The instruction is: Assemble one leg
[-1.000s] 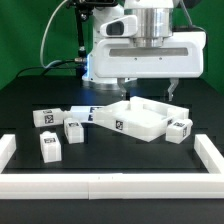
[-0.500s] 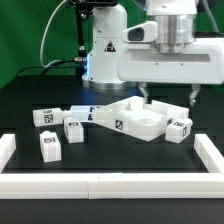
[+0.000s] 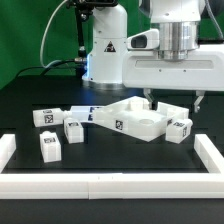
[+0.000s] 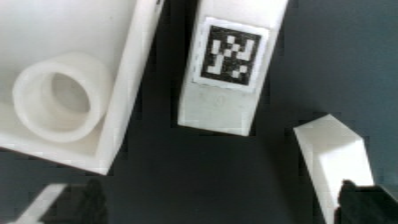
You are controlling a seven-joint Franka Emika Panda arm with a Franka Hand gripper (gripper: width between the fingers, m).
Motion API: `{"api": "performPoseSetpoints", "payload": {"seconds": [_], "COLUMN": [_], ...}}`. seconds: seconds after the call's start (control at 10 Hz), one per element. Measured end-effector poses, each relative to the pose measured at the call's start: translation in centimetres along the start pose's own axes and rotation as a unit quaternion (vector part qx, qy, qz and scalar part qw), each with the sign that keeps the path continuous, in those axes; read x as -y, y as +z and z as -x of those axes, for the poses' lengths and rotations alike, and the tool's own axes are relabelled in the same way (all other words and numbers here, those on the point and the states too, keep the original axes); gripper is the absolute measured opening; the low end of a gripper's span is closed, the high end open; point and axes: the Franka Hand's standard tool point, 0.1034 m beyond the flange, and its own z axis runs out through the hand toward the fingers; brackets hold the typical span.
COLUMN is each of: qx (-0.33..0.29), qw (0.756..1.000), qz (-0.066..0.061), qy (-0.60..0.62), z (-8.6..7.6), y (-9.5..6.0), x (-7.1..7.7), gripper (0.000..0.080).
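The leg (image 3: 179,129) stands on the black worktop (image 3: 30,90) at the exterior view's right, just beside the right-hand edge of the white tabletop (image 3: 135,118); whether the two touch cannot be told from that view. The wrist view settles it: a dark strip of worktop shows between the leg (image 4: 228,75) and the tabletop's wall (image 4: 107,60), so they lie apart. That view also shows the square tag on the leg's upper face and a round socket (image 4: 54,97) in the tabletop, which the exterior view does not make clear.

The gripper (image 3: 176,98) hangs above the leg with its fingers spread wide, one on either side and clear of it. In the wrist view only the dark fingertips (image 4: 370,200) show, blurred and cut off at the picture's edge.

Only the exterior view takes in the three other legs (image 3: 50,146), grouped well apart at its left, and the white rail (image 3: 100,185) that borders the worktop. A slanted white piece (image 4: 334,148) near one fingertip in the wrist view is partly cut off, and what it is cannot be told.
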Motion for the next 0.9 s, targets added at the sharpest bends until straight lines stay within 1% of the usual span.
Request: {"api": "performPoseSetpoints", "payload": {"seconds": [0.1,0.2,0.3,0.4,0.7,0.9], "qx": [0.001,0.002,0.004,0.005,0.011,0.011], "qw": [1.0,1.0,1.0,1.0,1.0,1.0], "qz": [0.002,0.004,0.006,0.008,0.014,0.016], "qy": [0.011,0.011,0.006,0.003,-0.001,-0.002], "z": [0.6,1.2,1.5,1.6,2.2,2.3], "y": [0.8,1.7,2.3,2.5,3.4,3.8], "x": [0.4,1.2,1.7,1.9,1.8,1.7], "gripper": [0.0649,0.0649,0.0649,0.0649,0.0649,0.0649]}}
